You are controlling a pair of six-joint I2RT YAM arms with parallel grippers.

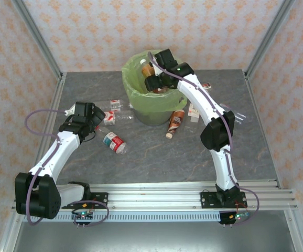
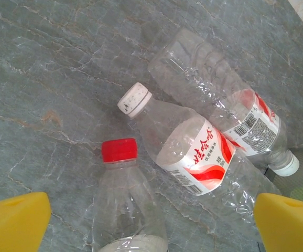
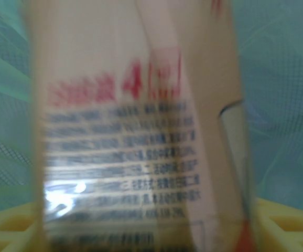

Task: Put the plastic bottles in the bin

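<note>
top view. a round grey bin lined with a translucent light-green bag [image 1: 129, 97] stands at the 12 o'clock end of the grey marbled worktop [image 1: 157, 157]. the right claw [image 1: 151, 77] is over the bin mouth, letting go of a brown plastic bottle with a white cap [image 1: 146, 66]. the cap points toward 11 o'clock. the bottle sits above the liner rim and is not yet lying in the bin.

right wrist view. the brown plastic bottle with a white cap [image 3: 136, 131] sits between the yellow fingers [image 3: 10, 228] of the right claw [image 3: 146, 231]. its label print is blurred and cannot be read. green bag material lies behind it.

top view. the left claw [image 1: 98, 118] hangs low at the bin's 8 o'clock, beside a group of clear bottles.

left wrist view. the left claw [image 2: 151, 226] is spread wide and holds nothing.
- a red-capped clear plastic bottle [image 2: 122, 205] lies at 6 o'clock, between the fingers.
- a white-capped clear bottle with a red-and-white label [image 2: 193, 155] lies at centre, just beside it.
- a crumpled clear bottle [image 2: 214, 89] lies alongside at 1 o'clock, its cap toward 4 o'clock.

top view, remainder on the worktop.
- a labelled clear bottle [image 1: 114, 140] lies at the bin's 7 o'clock, apart from the group.
- a second brown bottle [image 1: 175, 122] lies at the bin's 5 o'clock, just beside the wall.
- further small bottles [image 1: 193, 111] lie at the bin's 4 o'clock, too small to detail.
</note>
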